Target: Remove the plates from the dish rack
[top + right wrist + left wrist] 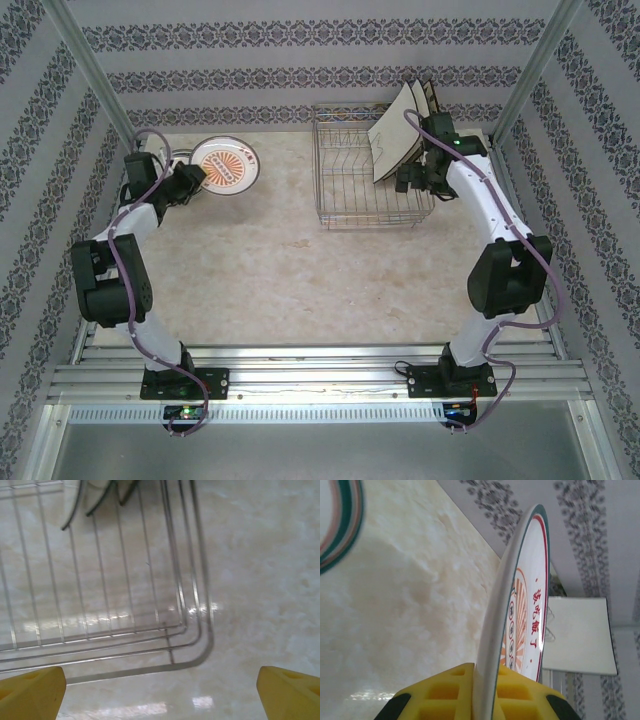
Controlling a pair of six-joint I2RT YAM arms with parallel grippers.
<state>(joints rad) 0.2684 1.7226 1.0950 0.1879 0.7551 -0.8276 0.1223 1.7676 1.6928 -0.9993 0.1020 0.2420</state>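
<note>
My left gripper (192, 180) (485, 682) is shut on the rim of a small round white plate (226, 165) (520, 605) with an orange pattern, at the table's far left. Another round plate (337, 525) with a green and orange rim lies just to its left. The silver wire dish rack (365, 222) (192, 645) stands at the far middle-right. Square cream plates (398, 140) (95, 500) lean in its right end. My right gripper (415, 182) (160, 695) hangs open above the rack's near right corner, with nothing between its fingers.
Patterned walls close in the back and both sides. Metal posts (535, 60) stand at the far corners. A square plate (580, 635) in the rack shows behind the held round plate. Bare marble tabletop (300, 280) spreads in front of the rack.
</note>
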